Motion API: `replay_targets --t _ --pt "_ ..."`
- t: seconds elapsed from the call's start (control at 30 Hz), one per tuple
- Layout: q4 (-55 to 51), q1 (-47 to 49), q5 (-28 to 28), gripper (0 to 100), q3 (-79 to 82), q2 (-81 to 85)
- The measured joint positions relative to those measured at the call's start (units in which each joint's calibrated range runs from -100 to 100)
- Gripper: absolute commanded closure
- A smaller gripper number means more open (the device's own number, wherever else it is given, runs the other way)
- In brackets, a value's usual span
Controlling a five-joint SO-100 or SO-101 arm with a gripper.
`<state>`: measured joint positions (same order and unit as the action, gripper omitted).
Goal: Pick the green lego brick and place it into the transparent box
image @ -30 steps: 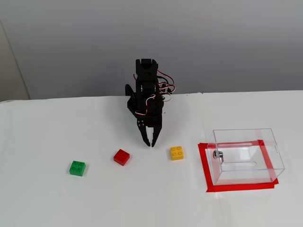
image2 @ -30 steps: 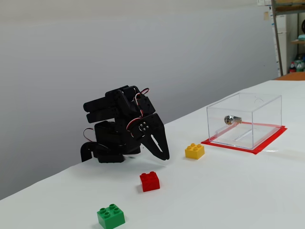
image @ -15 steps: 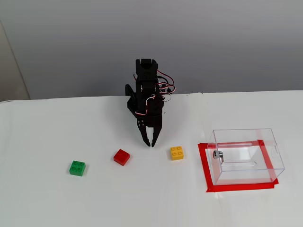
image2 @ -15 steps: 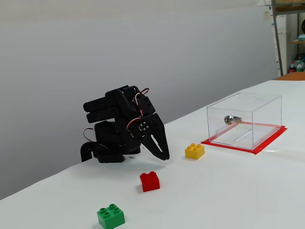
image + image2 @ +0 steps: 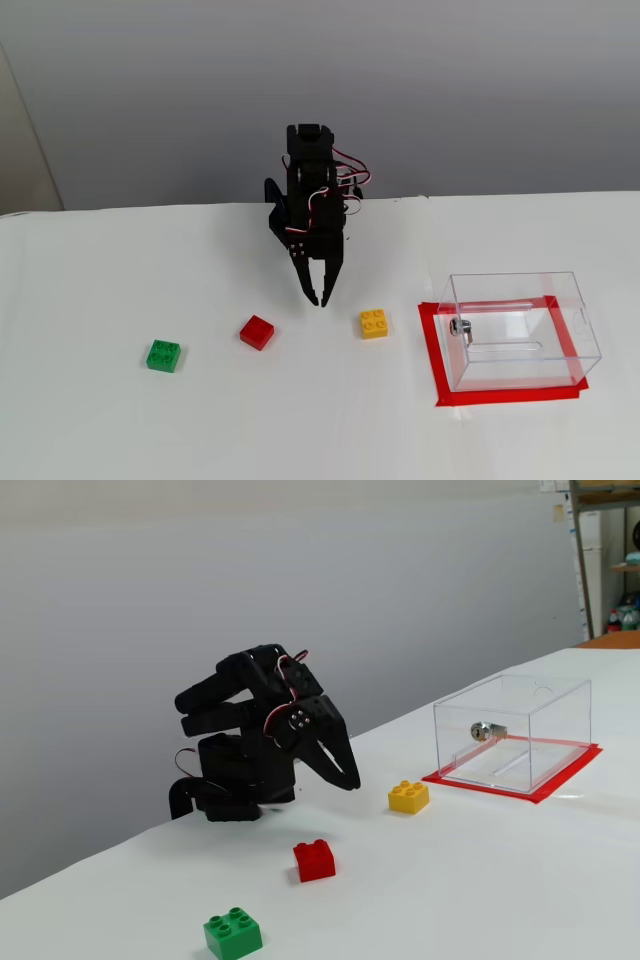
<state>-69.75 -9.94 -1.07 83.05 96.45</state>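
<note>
The green lego brick (image 5: 163,355) lies on the white table at the left; in the other fixed view it sits at the bottom (image 5: 233,933). The transparent box (image 5: 521,328) stands at the right on a red tape frame, a metal knob on its side; it also shows at the right in the other fixed view (image 5: 512,731). My black gripper (image 5: 319,299) hangs folded near the arm's base, tips pointing down, jaws shut and empty (image 5: 349,782). It is well right of the green brick and apart from it.
A red brick (image 5: 257,331) lies just left of and in front of the gripper tips. A yellow brick (image 5: 374,323) lies between the gripper and the box. The red tape frame (image 5: 436,365) marks the box's place.
</note>
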Motion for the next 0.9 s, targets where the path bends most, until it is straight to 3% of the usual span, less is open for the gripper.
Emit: replay_targets --t 0.23,0.9 --pt "0.7 -5.0 0.0 98 -11.7 -14.3" --pt "7.8 -34.2 0.0 98 -36.1 -47.6"
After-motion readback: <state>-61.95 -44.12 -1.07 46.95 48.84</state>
